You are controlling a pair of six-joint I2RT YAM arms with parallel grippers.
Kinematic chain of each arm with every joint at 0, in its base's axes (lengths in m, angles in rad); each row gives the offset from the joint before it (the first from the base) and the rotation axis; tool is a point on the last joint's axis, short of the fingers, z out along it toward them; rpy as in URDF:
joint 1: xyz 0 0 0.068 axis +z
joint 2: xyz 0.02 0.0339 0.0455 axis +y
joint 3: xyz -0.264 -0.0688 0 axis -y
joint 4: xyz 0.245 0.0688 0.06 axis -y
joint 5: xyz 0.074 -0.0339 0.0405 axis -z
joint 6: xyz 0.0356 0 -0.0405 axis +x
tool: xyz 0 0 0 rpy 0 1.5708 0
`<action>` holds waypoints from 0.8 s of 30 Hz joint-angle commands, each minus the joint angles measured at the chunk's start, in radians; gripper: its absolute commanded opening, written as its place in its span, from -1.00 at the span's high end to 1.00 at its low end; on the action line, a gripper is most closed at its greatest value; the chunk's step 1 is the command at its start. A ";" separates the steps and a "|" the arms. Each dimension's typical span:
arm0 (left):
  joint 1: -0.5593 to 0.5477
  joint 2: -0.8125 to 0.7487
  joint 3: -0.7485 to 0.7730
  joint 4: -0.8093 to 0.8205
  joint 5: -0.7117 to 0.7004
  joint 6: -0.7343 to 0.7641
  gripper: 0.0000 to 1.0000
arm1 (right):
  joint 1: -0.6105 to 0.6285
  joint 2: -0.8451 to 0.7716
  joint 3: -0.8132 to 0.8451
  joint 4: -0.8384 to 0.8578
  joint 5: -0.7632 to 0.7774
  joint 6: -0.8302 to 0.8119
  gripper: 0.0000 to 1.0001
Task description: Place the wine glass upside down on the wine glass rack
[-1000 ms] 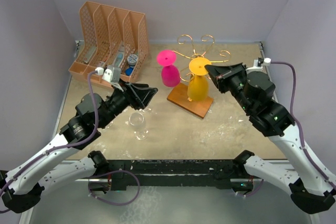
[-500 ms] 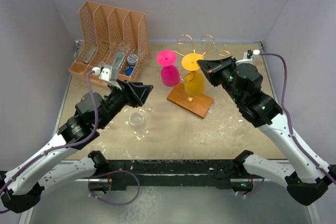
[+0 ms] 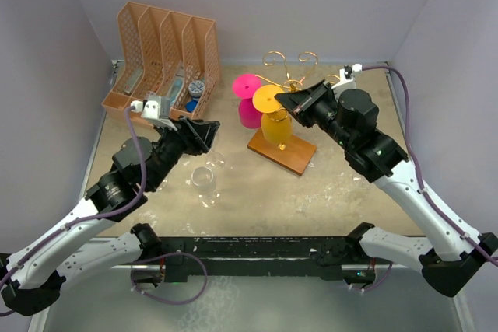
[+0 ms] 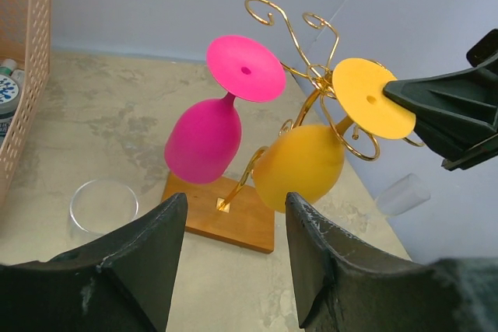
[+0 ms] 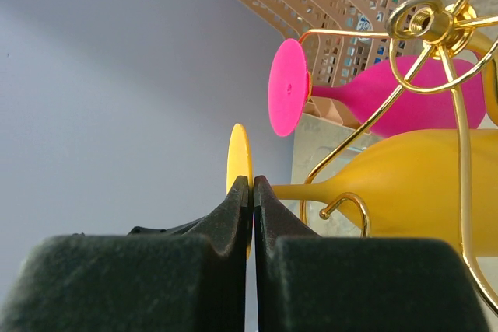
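Left end effector [image 3: 206, 131] hangs spread and empty, near-left of the wine glass rack [image 3: 299, 155]; at the rack's right we see the right end effector [image 3: 278, 98] pressed together, tips against the foot of the yellow wine glass [image 3: 275, 128] hanging upside down on the rack

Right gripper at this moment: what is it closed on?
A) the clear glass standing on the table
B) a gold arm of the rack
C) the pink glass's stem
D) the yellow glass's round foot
D: in the right wrist view the right gripper has its fingers pressed together on the edge of the yellow glass's round foot.
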 commanded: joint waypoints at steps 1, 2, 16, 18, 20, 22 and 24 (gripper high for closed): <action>-0.003 -0.004 0.006 0.015 -0.036 0.013 -0.01 | 0.002 -0.033 0.015 0.058 -0.035 -0.044 1.00; -0.003 -0.003 0.004 0.014 -0.040 0.012 -0.01 | 0.002 -0.037 0.012 0.050 -0.038 -0.049 1.00; -0.003 0.007 -0.010 0.018 -0.050 0.013 -0.04 | 0.002 -0.088 -0.033 -0.019 -0.032 -0.067 1.00; -0.003 0.007 -0.009 0.019 -0.058 0.011 -0.04 | 0.002 -0.097 -0.041 -0.024 -0.023 -0.065 1.00; -0.003 0.006 -0.010 0.020 -0.066 0.009 -0.04 | 0.002 -0.103 -0.045 -0.035 -0.003 -0.063 1.00; -0.003 0.004 -0.010 0.019 -0.072 0.008 -0.04 | 0.002 -0.109 -0.043 -0.050 0.032 -0.059 1.00; -0.003 0.006 -0.011 0.017 -0.078 0.004 -0.04 | 0.002 -0.114 -0.044 -0.054 0.058 -0.055 1.00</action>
